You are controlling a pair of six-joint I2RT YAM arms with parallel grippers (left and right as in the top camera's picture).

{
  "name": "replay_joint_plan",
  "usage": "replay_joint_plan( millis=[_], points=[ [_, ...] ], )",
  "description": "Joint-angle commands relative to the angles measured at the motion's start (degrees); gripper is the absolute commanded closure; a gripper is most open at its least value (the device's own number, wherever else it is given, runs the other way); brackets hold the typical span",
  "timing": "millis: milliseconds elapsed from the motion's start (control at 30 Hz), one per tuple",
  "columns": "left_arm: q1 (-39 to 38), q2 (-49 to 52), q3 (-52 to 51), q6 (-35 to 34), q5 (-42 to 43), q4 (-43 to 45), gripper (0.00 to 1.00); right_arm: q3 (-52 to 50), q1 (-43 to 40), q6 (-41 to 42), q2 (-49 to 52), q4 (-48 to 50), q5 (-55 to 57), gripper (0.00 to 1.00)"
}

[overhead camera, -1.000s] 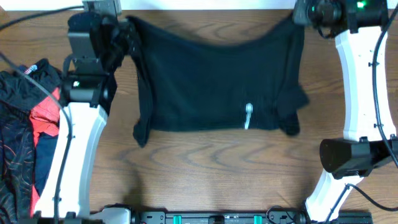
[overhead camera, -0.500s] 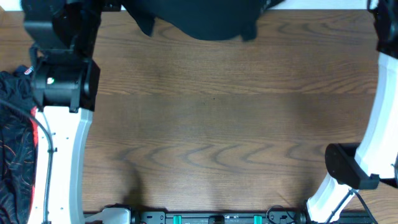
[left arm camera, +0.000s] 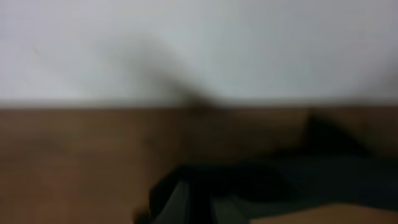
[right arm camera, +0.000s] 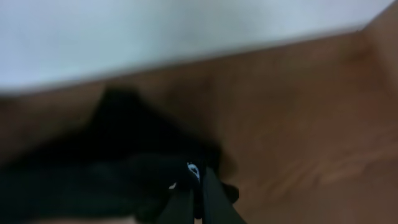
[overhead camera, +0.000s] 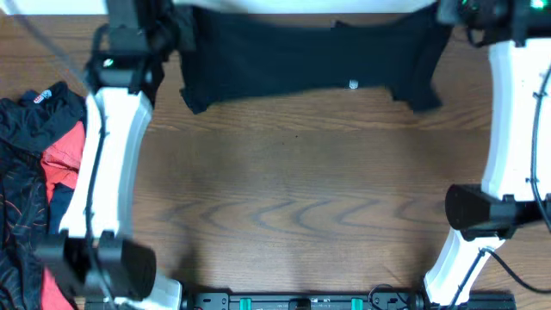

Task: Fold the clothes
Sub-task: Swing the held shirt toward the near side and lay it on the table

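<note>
The black shirt [overhead camera: 301, 56] hangs stretched across the far edge of the table, with a small white logo [overhead camera: 353, 83] near its lower hem. My left gripper [overhead camera: 176, 21] holds its left top corner and my right gripper [overhead camera: 439, 15] holds its right top corner. In the blurred left wrist view the gripper [left arm camera: 208, 205] is closed with black fabric [left arm camera: 323, 177] trailing to the right. In the right wrist view the gripper [right arm camera: 198, 202] is shut on black cloth [right arm camera: 124, 162] that bears a white print [right arm camera: 193, 169].
A pile of other garments lies at the table's left edge: black patterned [overhead camera: 21, 215], coral-red [overhead camera: 65, 159] and navy. The white arm links stand at the left [overhead camera: 108, 164] and right [overhead camera: 512, 112]. A white wall [left arm camera: 199, 43] rises behind the far table edge.
The shirt hung in the air, was swung up and away toward the far edge, and has now come back down stretched wide. Both grippers kept hold of its corners.
</note>
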Motion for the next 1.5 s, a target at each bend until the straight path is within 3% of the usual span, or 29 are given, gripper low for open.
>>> replay_joint_plan(
  millis=[0,400,667,900,1467],
  points=[
    [0.24,0.59,0.31,-2.99,4.28,-3.58,0.94,-3.19,0.09,1.95,-0.72,-2.51,-5.51,0.99],
    [0.28,-7.65,0.31,-2.86,3.85,-11.54,0.94,-6.60,1.84,-0.26,-1.38,-9.86,-9.01,0.99],
    [0.24,-15.69,0.31,-2.84,3.82,-25.94,0.94,-6.60,2.25,0.48,-2.54,-16.63,-9.42,0.99],
    [0.24,-15.69,-1.62,-3.10,3.87,-36.02,0.94,-8.13,2.40,-0.31,-3.52,-20.20,-14.58,0.99],
    [0.24,-14.73,-21.70,-6.56,4.07,-40.94,0.94,-31.23,2.91,1.31,-3.52,-16.33,-16.13,0.99]
  ],
)
